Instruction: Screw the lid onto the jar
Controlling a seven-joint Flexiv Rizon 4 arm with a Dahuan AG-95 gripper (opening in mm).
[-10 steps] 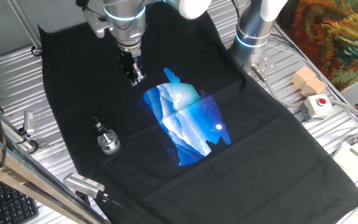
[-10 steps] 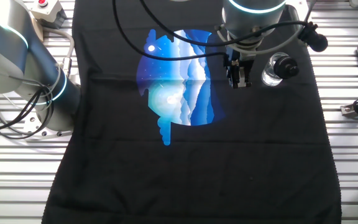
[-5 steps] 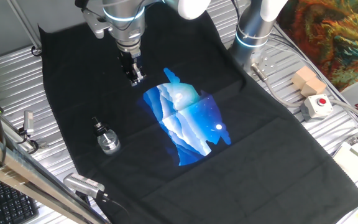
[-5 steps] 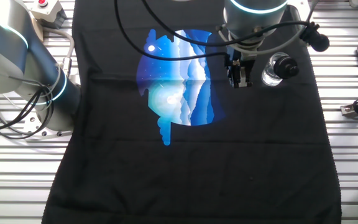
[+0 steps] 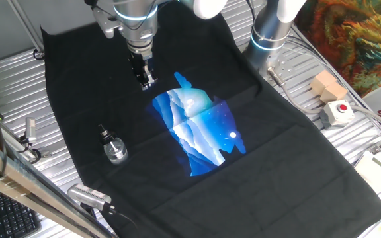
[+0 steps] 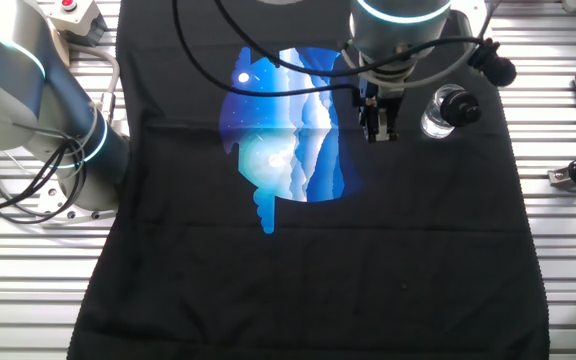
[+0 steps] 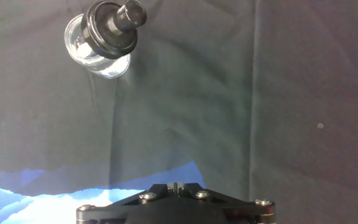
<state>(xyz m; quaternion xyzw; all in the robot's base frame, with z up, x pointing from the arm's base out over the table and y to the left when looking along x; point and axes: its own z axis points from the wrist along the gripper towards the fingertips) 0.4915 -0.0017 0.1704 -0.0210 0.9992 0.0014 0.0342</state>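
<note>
The end effector (image 5: pixel 146 82) hangs above the black cloth covering the counter (image 5: pixel 349 142), well apart from the small clear round glass jar (image 5: pixel 116 151). Its fingers appear pressed together with nothing between them, though neither fixed view resolves the tips sharply. The dark round lid with a knobbed top (image 7: pixel 112 27) sits on or against the jar's mouth; whether it is threaded cannot be told.

Judgement: the step in hand is the approach to the lid. To do it well, centre the end effector over the jar, spread the fingers wider than the lid before descending, and keep the axis vertical so the thread does not cross.

The hand view shows the lid's knob and the jar's clear wall (image 7: pixel 95 56) plainly. All the views show the gap between end effector and jar.
</note>
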